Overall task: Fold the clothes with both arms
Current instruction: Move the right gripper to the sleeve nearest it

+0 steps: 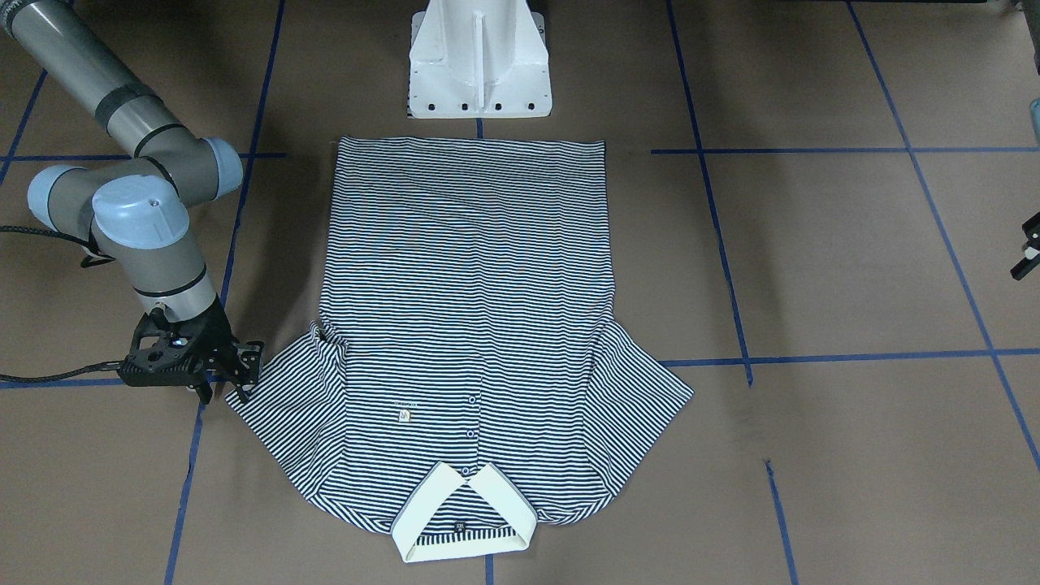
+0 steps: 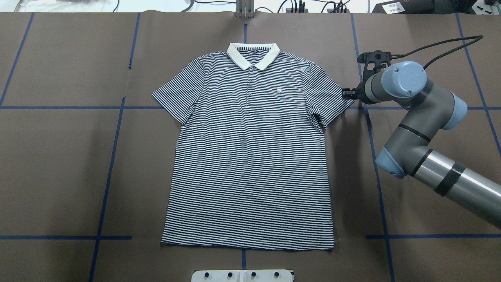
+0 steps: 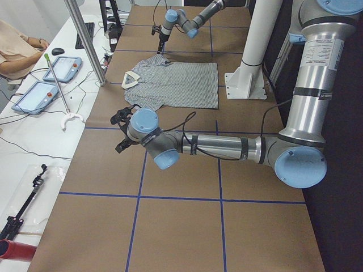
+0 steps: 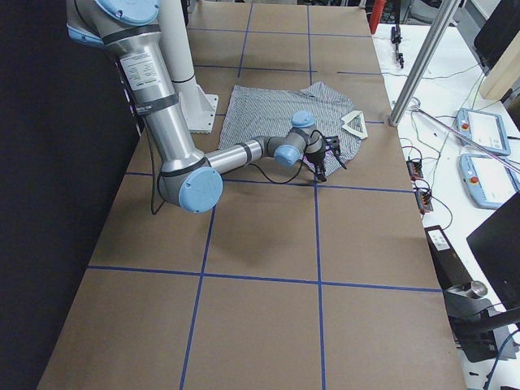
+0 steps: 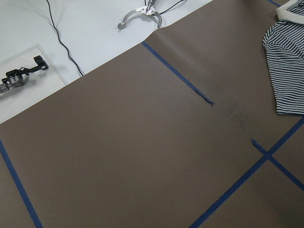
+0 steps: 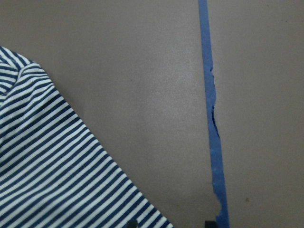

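The striped polo shirt (image 1: 471, 309) lies flat and face up on the brown table, collar away from the robot's base; it also shows in the overhead view (image 2: 250, 156). My right gripper (image 1: 231, 382) is low at the outer edge of one short sleeve (image 2: 332, 98). In the right wrist view its two dark fingertips (image 6: 133, 222) stand apart, with the sleeve's hem (image 6: 47, 166) reaching between them, so it is open. My left gripper (image 3: 120, 130) hovers over bare table well off the other sleeve (image 5: 287, 71); I cannot tell if it is open or shut.
The white pedestal base (image 1: 479, 57) stands just behind the shirt's bottom hem. Blue tape lines (image 2: 113, 156) cross the table. An operators' bench with tablets (image 3: 45, 85), a metal pole (image 3: 85, 39) and a white claw tool (image 5: 142, 12) runs along the table's far side.
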`<state>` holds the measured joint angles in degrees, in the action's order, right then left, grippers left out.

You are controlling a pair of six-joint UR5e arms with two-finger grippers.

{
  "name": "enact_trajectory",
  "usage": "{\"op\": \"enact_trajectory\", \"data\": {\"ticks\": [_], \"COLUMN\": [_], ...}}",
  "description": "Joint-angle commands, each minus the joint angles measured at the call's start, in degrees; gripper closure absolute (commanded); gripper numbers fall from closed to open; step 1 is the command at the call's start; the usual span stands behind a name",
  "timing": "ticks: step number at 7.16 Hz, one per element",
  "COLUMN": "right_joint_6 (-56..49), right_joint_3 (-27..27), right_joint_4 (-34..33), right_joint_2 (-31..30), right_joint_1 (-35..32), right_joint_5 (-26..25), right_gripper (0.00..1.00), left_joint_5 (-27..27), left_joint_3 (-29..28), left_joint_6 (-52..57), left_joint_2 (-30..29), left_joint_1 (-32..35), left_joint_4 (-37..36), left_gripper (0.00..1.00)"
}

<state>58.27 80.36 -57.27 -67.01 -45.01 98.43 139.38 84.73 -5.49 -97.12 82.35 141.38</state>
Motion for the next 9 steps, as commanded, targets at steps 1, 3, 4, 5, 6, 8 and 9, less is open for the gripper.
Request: {"op": "enact_trajectory", "data": {"ticks": [1, 3, 4, 5, 6, 8, 9], "right_joint_6": [0.09, 0.18, 0.18, 0.18, 0.18, 0.18, 0.26], "right_joint_3": [-0.65, -0.65, -0.65, -0.65, -0.73, -0.73, -0.73], "right_joint_4": [0.67, 0.67, 0.67, 0.67, 0.67, 0.67, 0.67], "right_joint_2": [0.30, 0.47, 0.47, 0.47, 0.47, 0.47, 0.39], "right_joint_1": [0.01, 0.09, 0.09, 0.09, 0.27, 0.53, 0.53], "right_joint_5": [-0.17, -0.17, -0.17, -0.17, -0.17, -0.17, -0.17], "right_gripper": [0.44, 0.45, 0.47, 0.49, 0.50, 0.51, 0.58], "left_joint_5": [0.01, 0.01, 0.01, 0.01, 0.10, 0.10, 0.10], "left_joint_3": [-0.09, 0.00, -0.09, 0.00, 0.00, 0.00, 0.00], "left_joint_6": [0.04, -0.05, -0.05, -0.05, -0.05, -0.05, -0.05], "left_joint_2": [0.00, 0.00, 0.00, 0.00, 0.00, 0.00, 0.00], "left_joint_1": [-0.09, 0.00, 0.00, 0.00, 0.00, 0.00, -0.09], "left_joint_4": [0.12, 0.12, 0.12, 0.12, 0.12, 0.12, 0.12], "left_gripper": [0.00, 0.00, 0.00, 0.00, 0.00, 0.00, 0.00]}}
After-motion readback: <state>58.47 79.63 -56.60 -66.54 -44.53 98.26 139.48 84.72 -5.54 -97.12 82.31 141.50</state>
